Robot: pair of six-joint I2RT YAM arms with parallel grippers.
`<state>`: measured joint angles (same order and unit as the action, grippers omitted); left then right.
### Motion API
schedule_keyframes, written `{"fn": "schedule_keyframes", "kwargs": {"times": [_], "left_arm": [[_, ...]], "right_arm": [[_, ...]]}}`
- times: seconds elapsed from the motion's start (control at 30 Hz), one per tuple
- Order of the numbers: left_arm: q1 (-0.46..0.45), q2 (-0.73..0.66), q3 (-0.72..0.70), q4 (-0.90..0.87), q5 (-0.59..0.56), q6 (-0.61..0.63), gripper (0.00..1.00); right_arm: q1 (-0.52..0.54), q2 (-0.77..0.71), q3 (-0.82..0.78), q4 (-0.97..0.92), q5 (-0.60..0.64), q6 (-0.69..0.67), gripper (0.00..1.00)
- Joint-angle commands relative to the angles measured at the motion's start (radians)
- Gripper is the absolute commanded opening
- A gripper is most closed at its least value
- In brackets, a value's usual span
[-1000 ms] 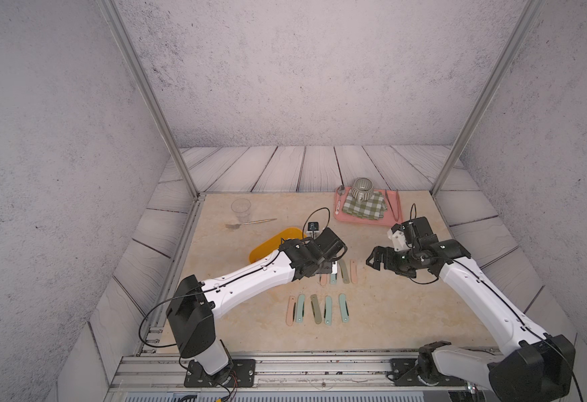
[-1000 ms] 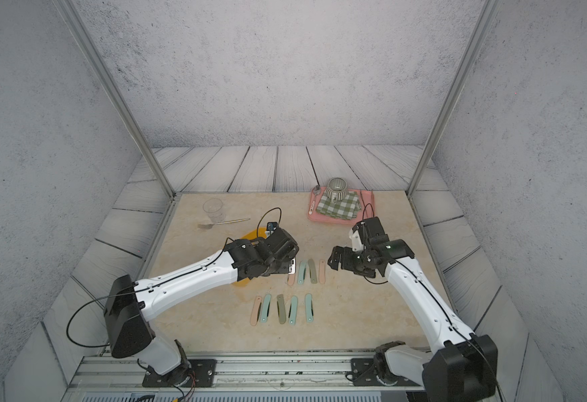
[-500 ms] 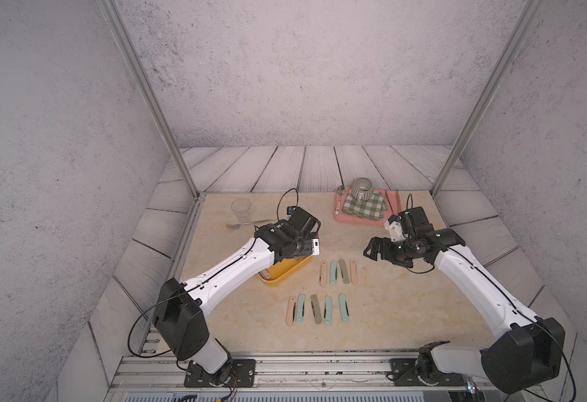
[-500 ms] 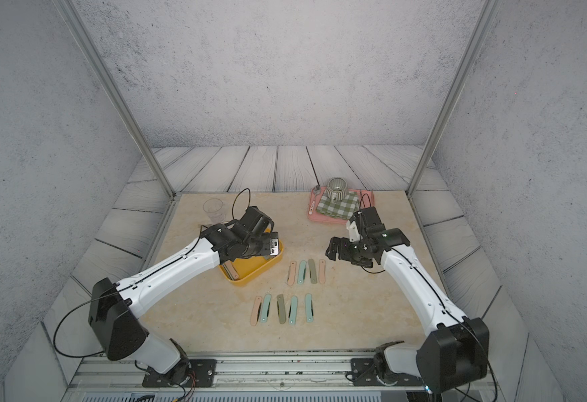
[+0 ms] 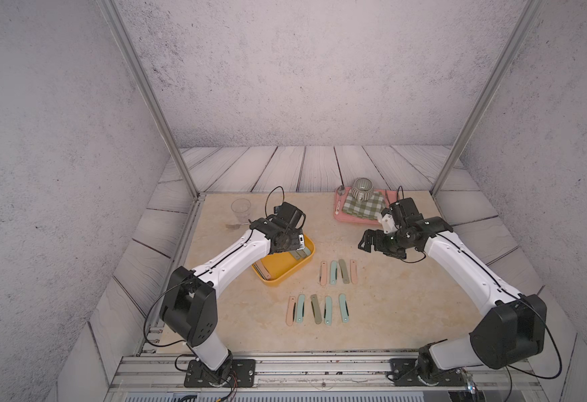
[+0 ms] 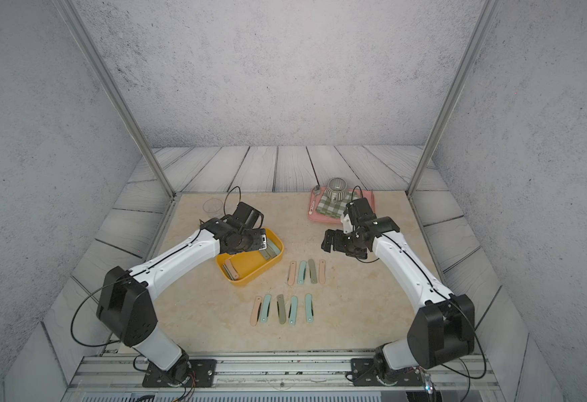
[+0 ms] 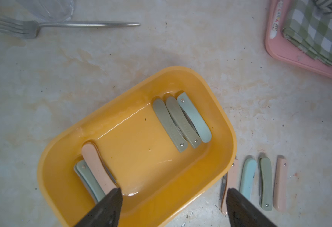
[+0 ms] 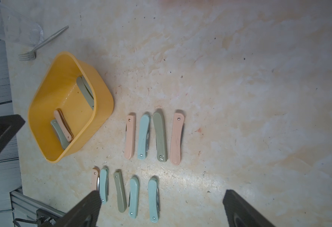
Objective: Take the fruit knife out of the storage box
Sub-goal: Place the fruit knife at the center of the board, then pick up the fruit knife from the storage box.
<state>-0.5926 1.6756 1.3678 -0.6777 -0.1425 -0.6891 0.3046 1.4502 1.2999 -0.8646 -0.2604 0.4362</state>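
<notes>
I find no words, numbers or brand marks I can read. The white spoon handle [image 7: 275,23] on the flat pink plastic tray [image 7: 291,59] carries small coloured prints, too blurred to make out.

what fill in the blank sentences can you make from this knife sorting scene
At one end of the yellow-orange plastic storage box, two olive-green folded fruit knives lie beside a light ____ one.
The row of folded knives next to the box counts ____.
The second row, farther from the box, counts ____.
The green checked cloth lies on a flat tray coloured ____.
Missing words: blue; four; five; pink.
</notes>
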Motion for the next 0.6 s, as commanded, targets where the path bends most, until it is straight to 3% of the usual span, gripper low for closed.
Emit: {"fn": "schedule_keyframes", "kwargs": {"times": [0.0, 0.27, 0.57], "left_arm": [[0.031, 0.054, -0.007, 0.008, 0.012, -0.017, 0.82], [0.098, 0.196, 0.032, 0.063, 0.104, -0.055, 0.70], [0.105, 0.325, 0.109, 0.088, 0.128, -0.055, 0.63]], "right_arm": [[0.012, 0.026, 0.042, -0.030, 0.016, -0.022, 0.99], [0.027, 0.084, 0.094, -0.050, 0.029, -0.034, 0.99], [0.028, 0.127, 0.123, -0.060, 0.031, -0.043, 0.99]]}}
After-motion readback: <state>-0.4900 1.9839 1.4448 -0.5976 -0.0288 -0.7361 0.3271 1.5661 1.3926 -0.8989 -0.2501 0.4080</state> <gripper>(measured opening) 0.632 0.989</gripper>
